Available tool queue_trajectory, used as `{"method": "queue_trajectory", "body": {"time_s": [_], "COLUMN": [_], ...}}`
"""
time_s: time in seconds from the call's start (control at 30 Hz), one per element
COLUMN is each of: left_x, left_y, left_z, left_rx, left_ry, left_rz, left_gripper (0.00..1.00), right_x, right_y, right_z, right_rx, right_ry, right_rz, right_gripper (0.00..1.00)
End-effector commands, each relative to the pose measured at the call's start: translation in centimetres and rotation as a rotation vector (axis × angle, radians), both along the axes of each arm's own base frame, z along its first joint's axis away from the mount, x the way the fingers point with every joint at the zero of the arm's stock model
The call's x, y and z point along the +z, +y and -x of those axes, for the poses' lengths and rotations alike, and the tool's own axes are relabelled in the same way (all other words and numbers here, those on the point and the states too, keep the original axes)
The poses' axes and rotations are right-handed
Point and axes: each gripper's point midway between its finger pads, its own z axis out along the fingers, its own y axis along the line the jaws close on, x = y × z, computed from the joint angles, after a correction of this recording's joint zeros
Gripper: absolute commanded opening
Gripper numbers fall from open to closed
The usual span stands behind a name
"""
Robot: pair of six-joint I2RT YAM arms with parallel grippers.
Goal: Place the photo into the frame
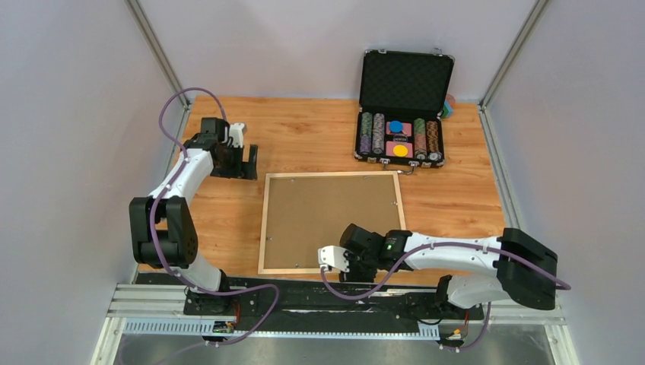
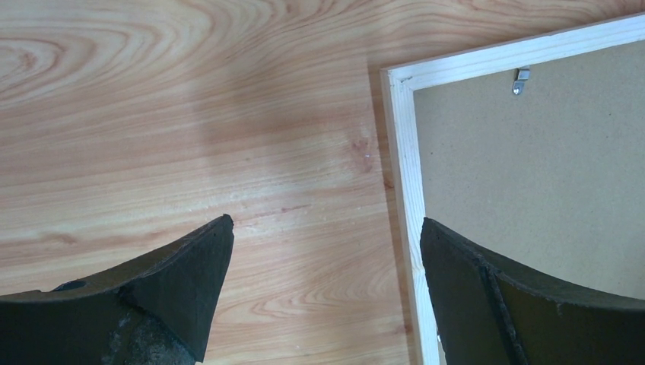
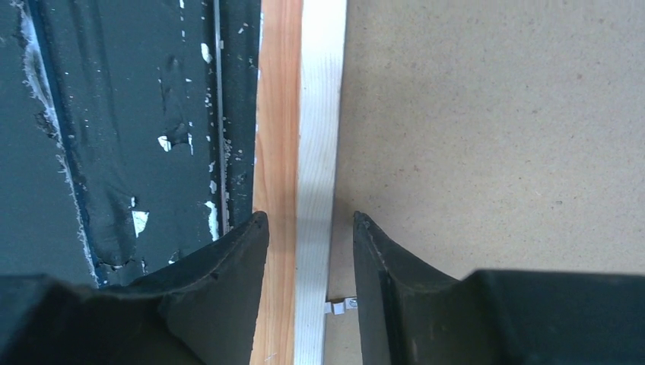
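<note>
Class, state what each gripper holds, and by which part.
Nothing is held. The right gripper straddles the near rail of the frame without touching it; the left gripper is open.

The black right gripper [image 3: 310,220] slants down at the wooden tabletop's [image 1: 456,198] near edge, jaws half apart; the black left gripper [image 2: 327,236] hovers, jaws spread wide, near its left edge.

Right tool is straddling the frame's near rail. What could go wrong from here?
1. The right tool straddles the near rail of the frame at the table edge; a pinch may drag it onto the black base rail rather than lift it.
2. A metal clip sits beside the inner finger and could snag.
3. The left tool hangs open by the far corner, so nothing steadies the frame.
</note>
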Motion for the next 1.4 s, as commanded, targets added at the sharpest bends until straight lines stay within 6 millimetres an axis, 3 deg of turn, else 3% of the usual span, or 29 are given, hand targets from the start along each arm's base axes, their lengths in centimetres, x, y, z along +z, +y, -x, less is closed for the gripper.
{"method": "queue_trajectory", "body": {"time_s": [0.0, 0.27, 0.53, 0.63, 0.8, 0.9, 0.93, 1.03, 1.1, 1.17, 1.37], "left_x": [0.8, 0.5, 1.0, 1.5, 3.1, 3.7, 4.7, 6.5, 9.4, 10.9, 13.1], "left_y": [1.4, 2.1, 2.5, 2.5, 2.2, 2.0, 1.9, 0.7, -0.2, -1.4, -5.2], "left_z": [-0.5, -0.6, -0.6, -0.7, -0.7, -0.2, 0.0, 1.5, 3.2, 5.2, 11.3], "left_rx": [0.018, 0.034, 0.038, 0.033, -0.014, -0.070, -0.099, -0.208, -0.286, -0.372, -0.645], "left_ry": [-0.043, -0.037, -0.055, -0.071, -0.124, -0.170, -0.212, -0.289, -0.393, -0.458, -0.636], "left_rz": [-0.025, -0.049, -0.067, -0.068, -0.070, -0.079, -0.090, -0.077, -0.086, -0.098, -0.152], "left_gripper": [1.00, 1.00, 1.00, 1.00, 1.00, 1.00, 1.00, 1.00, 1.00, 1.00, 1.00], "right_x": [-0.1, -0.3, -1.2, -1.0, 1.0, 2.9, 3.9, 6.1, 7.2, 7.9, 9.5], "right_y": [0.6, 0.4, 0.5, 0.7, 1.7, 2.8, 3.4, 4.3, 4.6, 4.8, 5.3], "right_z": [0.4, 0.7, 0.3, -0.2, -1.2, -1.9, -2.3, -3.0, -3.4, -3.6, -4.3], "right_rx": [0.024, 0.031, 0.007, -0.011, -0.046, -0.049, -0.053, -0.061, -0.068, -0.072, -0.097], "right_ry": [-0.015, -0.030, -0.045, -0.065, -0.069, -0.061, -0.054, -0.006, 0.018, 0.044, 0.101], "right_rz": [-0.010, 0.003, 0.057, 0.050, -0.019, -0.067, -0.096, -0.160, -0.182, -0.199, -0.231], "right_gripper": [0.41, 0.28, 0.02, 0.00, 0.00, 0.00, 0.00, 0.00, 0.00, 0.00, 0.00]}}
